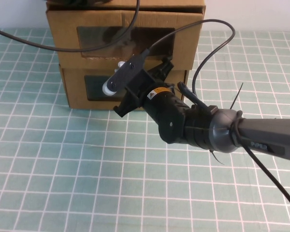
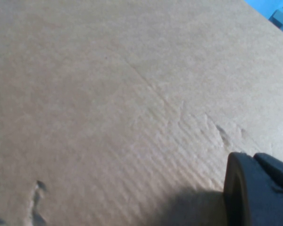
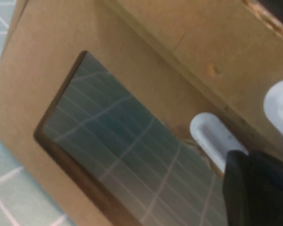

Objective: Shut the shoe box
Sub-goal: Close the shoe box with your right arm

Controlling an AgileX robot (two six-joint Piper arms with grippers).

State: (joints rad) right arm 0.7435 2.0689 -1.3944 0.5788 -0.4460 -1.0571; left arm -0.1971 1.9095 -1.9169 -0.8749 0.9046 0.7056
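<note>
The shoe box [image 1: 183, 43] is the upper of two stacked brown cardboard boxes. It has a clear window [image 1: 125, 35] with a white tab [image 1: 121, 64] below it, and its front stands a little forward of the lower box. My right gripper [image 1: 163, 67] is at the box fronts, by the seam between the two boxes. In the right wrist view its dark fingertips [image 3: 254, 188] sit together beside the white tabs. My left gripper [image 2: 257, 188] rests shut against plain cardboard [image 2: 108, 94]. I cannot tell which box that cardboard belongs to. The left gripper is out of the high view.
The lower cardboard box [image 1: 77, 94] has its window [image 3: 118, 150] below its own white tab [image 3: 212, 136]. Both boxes stand at the back of a green checked mat [image 1: 87, 169]. Black cables [image 1: 217, 29] loop over the box fronts. My right arm [image 1: 261, 135] crosses the right side.
</note>
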